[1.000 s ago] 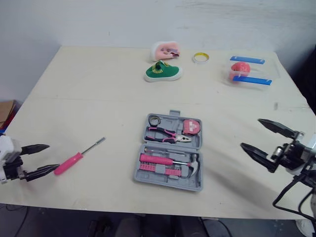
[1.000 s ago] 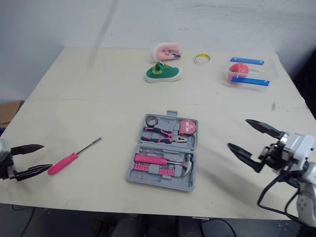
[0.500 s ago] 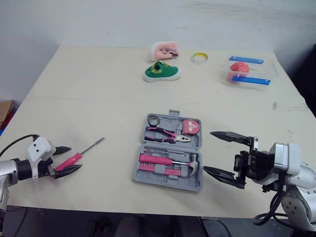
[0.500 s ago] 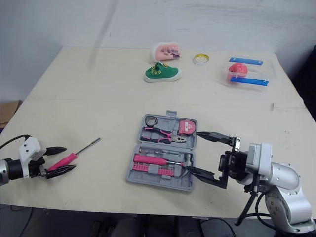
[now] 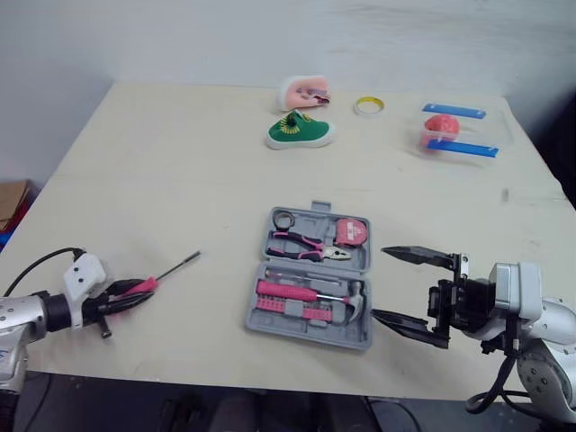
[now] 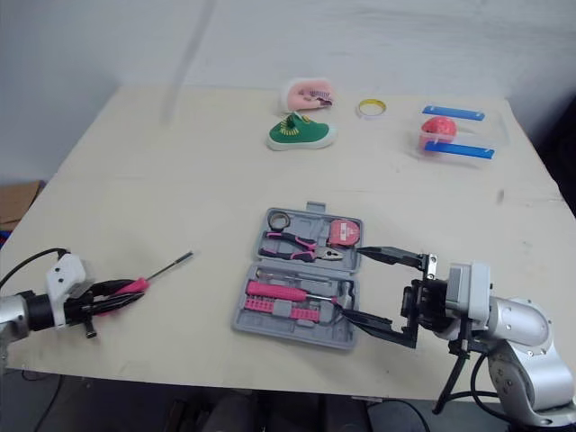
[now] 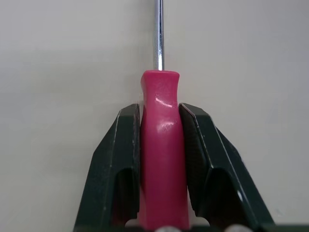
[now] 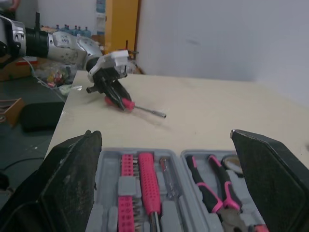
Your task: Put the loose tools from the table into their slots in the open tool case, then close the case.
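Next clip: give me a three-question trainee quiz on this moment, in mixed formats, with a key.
1. True or false: the left pincer is shut on the screwdriver by its pink handle.
2. The right pincer is: A) open, beside the tool case; B) shut on the case lid; C) shut on the screwdriver.
3. Fill in: the tool case lies ___ on the table.
Key: 1 true; 2 A; 3 open.
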Controlling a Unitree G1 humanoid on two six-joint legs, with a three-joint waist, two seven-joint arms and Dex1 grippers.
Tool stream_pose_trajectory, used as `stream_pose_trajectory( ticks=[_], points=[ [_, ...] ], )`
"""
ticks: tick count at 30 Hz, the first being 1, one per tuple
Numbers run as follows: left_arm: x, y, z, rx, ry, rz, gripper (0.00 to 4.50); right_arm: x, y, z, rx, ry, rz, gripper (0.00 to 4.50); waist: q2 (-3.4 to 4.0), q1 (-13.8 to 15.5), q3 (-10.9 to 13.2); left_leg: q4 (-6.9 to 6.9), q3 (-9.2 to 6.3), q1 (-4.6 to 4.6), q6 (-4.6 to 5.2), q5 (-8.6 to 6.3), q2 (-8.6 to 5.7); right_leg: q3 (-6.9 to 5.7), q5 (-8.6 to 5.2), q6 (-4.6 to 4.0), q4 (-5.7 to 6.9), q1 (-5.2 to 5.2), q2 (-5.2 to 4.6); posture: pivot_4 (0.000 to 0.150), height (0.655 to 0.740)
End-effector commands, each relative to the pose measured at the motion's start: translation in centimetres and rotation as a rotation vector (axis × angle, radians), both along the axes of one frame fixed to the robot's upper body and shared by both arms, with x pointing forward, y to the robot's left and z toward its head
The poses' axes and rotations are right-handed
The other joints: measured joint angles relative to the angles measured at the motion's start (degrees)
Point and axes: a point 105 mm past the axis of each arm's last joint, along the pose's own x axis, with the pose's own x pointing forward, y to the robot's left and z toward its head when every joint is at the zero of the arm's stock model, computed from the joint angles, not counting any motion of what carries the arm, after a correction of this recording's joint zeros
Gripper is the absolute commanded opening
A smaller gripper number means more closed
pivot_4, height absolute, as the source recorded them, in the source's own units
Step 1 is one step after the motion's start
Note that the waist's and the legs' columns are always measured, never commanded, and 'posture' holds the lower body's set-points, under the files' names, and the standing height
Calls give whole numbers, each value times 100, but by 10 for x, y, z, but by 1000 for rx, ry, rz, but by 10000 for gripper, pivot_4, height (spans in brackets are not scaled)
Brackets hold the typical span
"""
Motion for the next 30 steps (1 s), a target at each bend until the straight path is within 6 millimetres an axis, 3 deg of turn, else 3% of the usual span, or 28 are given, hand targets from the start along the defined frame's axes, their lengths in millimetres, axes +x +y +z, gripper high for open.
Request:
stream_pose_trajectory(
  ticks=[1, 3, 7, 11, 15, 24, 30],
  points=[
    [-5, -44, 35, -12, -117, -203, 5506, -6, -13, -5, -64, -7, 6, 45000, -1, 25, 0, 1, -1, -2, 0, 0, 0, -1, 0, 0, -3, 1, 0, 1500, 7400],
    [-7, -56, 40, -14, -124, -248, 5506, -6, -16, -7, -73, -4, 3, 45000, -1, 15, 0, 2, -3, -2, -1, 1, -3, -3, 0, 1, -9, 8, -3, 1500, 7400],
    [-11, -104, 59, -18, -139, -427, 5506, -5, -27, -13, -69, 9, -33, 45000, 0, 4, 1, 2, -6, 3, -1, 1, -4, -4, 1, 1, -6, 11, 1, 1500, 7400],
    [-23, -150, 49, 20, -42, -599, 5506, -5, -36, -27, -83, 41, -48, 45000, 6, 5, 3, 0, -1, 3, -29, 18, -4, 4, 1, 2, -8, 14, 8, 1500, 7400],
    [-24, -180, 44, 95, -9, -677, 5506, -10, -40, -38, -113, 64, -45, 45000, 6, 10, 4, 7, -1, 1, -28, 19, -4, 7, 2, 3, -7, 14, 14, 1500, 7400],
    [-22, -196, 22, 285, 63, -730, 5506, -18, -36, -40, -126, 89, -35, 45000, 7, 19, 4, 6, 1, 3, -36, 24, 6, 20, 2, 3, -7, 13, 32, 1500, 7400],
    [-24, -213, 9, 270, 120, -723, 5506, -21, -25, -27, -113, 71, -49, 45000, 7, 40, 4, 13, -2, -1, -35, 24, 6, 21, 2, 3, -8, 14, 31, 1500, 7400]
  ],
)
